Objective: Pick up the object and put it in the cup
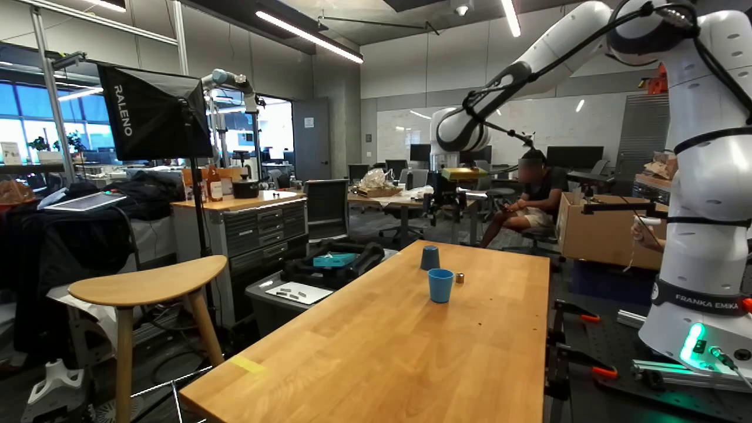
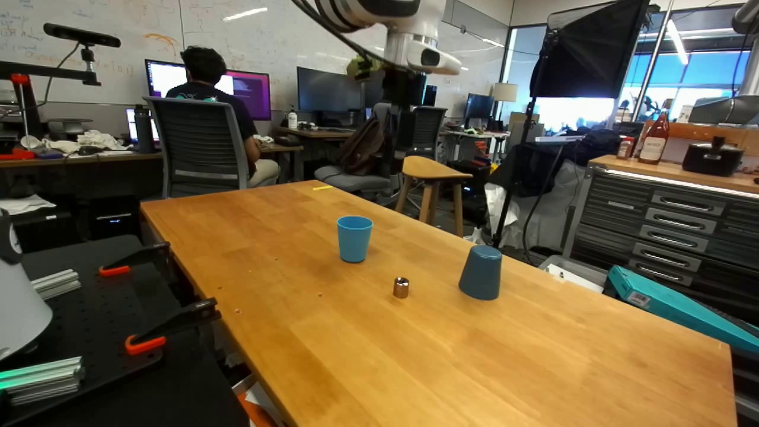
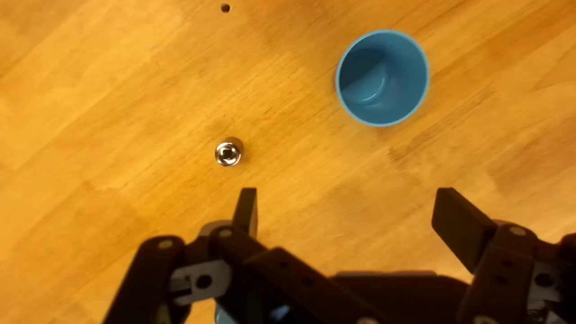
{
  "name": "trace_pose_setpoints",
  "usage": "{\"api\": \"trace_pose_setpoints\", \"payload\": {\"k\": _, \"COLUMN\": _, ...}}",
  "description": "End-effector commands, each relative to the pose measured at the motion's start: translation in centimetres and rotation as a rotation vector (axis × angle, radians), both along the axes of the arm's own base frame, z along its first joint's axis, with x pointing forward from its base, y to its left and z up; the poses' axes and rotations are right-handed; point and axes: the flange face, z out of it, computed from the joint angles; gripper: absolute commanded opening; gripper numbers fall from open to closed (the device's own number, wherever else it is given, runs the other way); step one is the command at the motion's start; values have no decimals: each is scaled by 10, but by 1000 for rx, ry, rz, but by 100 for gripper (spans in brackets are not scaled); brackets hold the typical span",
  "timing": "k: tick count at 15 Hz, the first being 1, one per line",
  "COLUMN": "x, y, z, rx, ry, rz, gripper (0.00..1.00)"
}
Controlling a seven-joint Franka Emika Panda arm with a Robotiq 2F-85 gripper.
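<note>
Picking up the metal cylinder (image 3: 228, 154) appeared to be the step in hand, the grasp not yet made. Leftmost in the wrist view, it stood on the wooden surface (image 3: 112, 135), a dark recess showing in its upper end. To its right, the tool (image 3: 346, 202) hung above the surface with jaws spread wide and nothing between them. Farther right, the light blue cup (image 3: 382, 78) stood upright, its visible interior holding nothing. Right of the cylinder in an exterior view stood a darker, inverted cup (image 2: 481, 274), presumably not the one meant. The next move probably called for a shift toward the upper left of the wrist view until the jaws straddled the cylinder, then a descent before closing.
</note>
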Motion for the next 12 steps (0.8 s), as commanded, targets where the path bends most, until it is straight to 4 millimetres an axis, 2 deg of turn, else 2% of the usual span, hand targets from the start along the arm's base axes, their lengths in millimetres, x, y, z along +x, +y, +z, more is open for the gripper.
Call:
{"api": "trace_pose_setpoints", "payload": {"k": 1, "x": 27, "y": -17, "z": -66, "rx": -61, "ry": 45, "rz": -103, "gripper": 100}}
{"api": "trace_pose_setpoints", "payload": {"k": 3, "x": 33, "y": -22, "z": -102, "rx": -81, "ry": 60, "rz": -154, "gripper": 100}}
{"api": "trace_pose_setpoints", "payload": {"k": 7, "x": 39, "y": -38, "z": -144, "rx": -103, "ry": 78, "rz": -241, "gripper": 100}}
{"api": "trace_pose_setpoints", "payload": {"k": 12, "x": 19, "y": -61, "z": -183, "rx": -134, "ry": 145, "rz": -329, "gripper": 100}}
